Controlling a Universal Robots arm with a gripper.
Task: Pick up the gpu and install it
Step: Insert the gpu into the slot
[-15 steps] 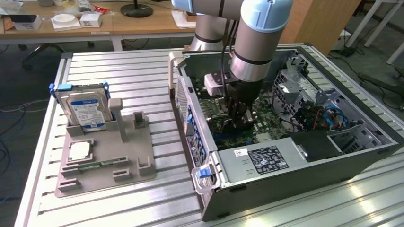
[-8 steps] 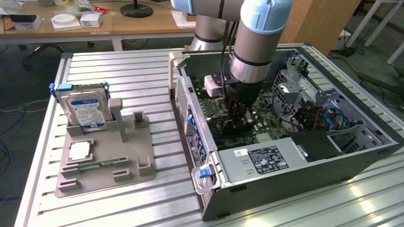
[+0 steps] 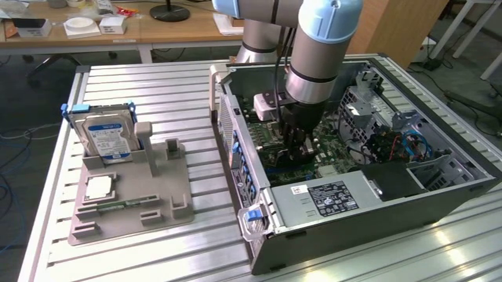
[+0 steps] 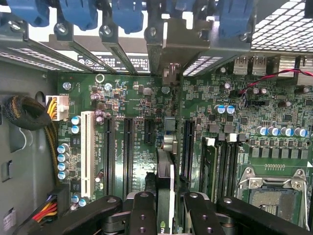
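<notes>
I'm reaching down inside the open computer case (image 3: 439,176) right now, and my gripper (image 4: 165,208) is clamped on the gpu (image 4: 165,171), which I'm holding edge-on between my fingers (image 4: 142,210), a thin dark strip standing just over the motherboard (image 4: 274,112). So the pickup is done, I'd say: the card is off the grey holder tray (image 3: 168,202) out on the counter (image 3: 157,88), where the hard drive (image 3: 108,136) is still standing in its stand and the memory stick (image 3: 117,205) is lying flat.

What's left is the seating itself. In the wrist view the card's lower edge is sitting close above the board, running between the black expansion slots (image 4: 128,147) on one side and another long slot (image 4: 187,147) on the other; I can't tell whether it is already touching a slot. Its far end is pointing at the rear bracket openings (image 4: 168,49) under the blue latches (image 4: 129,14).

Room is tight. In the exterior view, the case wall is standing close on the left, the power supply (image 3: 330,197) is boxing me in below, and cables (image 3: 404,147) are crowding the right.
</notes>
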